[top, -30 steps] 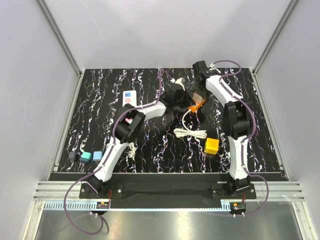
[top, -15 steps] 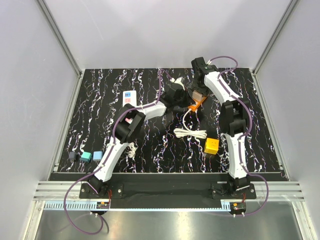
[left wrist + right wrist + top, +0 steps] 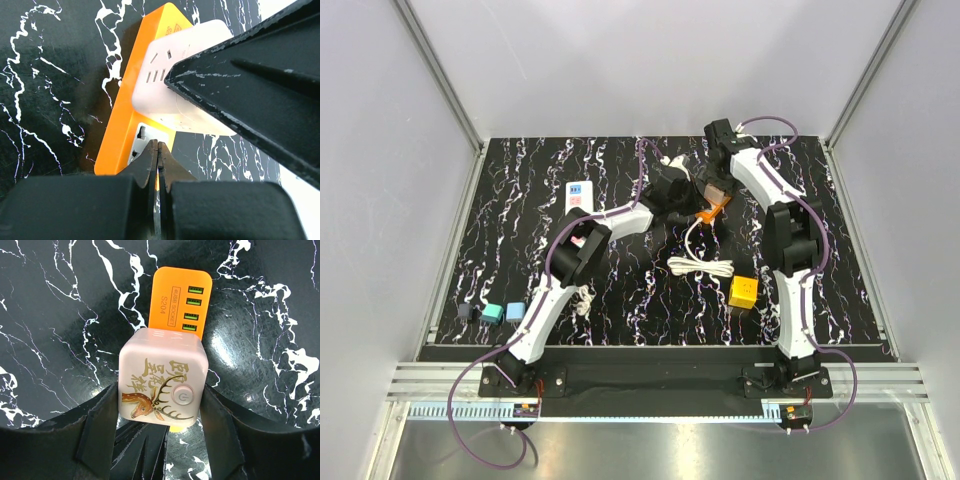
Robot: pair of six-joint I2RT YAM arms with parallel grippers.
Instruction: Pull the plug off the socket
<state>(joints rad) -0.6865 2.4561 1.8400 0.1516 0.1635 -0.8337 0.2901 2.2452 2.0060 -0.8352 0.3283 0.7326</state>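
Observation:
A long white strip [image 3: 578, 193] with coloured squares lies at the back left, away from both grippers. The socket, an orange power block [image 3: 180, 295] marked USB SOCKET, lies mid-table [image 3: 716, 211] [image 3: 125, 135]. A pale pink cube plug [image 3: 162, 375] with a deer print sits on it [image 3: 175, 85]. My right gripper [image 3: 161, 407] is shut on the cube, one finger against each side [image 3: 712, 190]. My left gripper [image 3: 158, 146] is shut and empty, its tips on the orange block's near end [image 3: 685, 200].
A coiled white cable [image 3: 700, 265] runs from the orange block towards the front. A yellow cube [image 3: 743, 291] sits by the right arm. Two blue cubes [image 3: 502, 312] and a dark one [image 3: 465, 311] sit front left. Grey walls enclose the table.
The right wrist shifted slightly left and back, then returned a little. The cube stays on the orange block. The left arm has not moved.

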